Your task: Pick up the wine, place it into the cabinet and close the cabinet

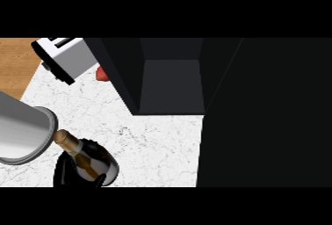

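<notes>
The biggest shape is a black door [272,114] that fills the right side from top to bottom and hides whatever lies behind it. Left of it stands the open cabinet [172,83], its dark inside hard to read. A white marbled counter [156,145] spreads below and to the left, meeting a wood floor [16,61] at the top left corner. A grey cylinder [23,129] comes in from the left edge, partly cut off. A toaster [65,57] sits at the counter's top left, also cropped. The left hand [63,172] is low on the left, its fingers curled round the wine [89,159]. The bottle is tilted, foil neck toward the cylinder, outside the cabinet; whether it touches the counter cannot be told. A small red thing [102,74] peeks from behind the cabinet's left wall.
</notes>
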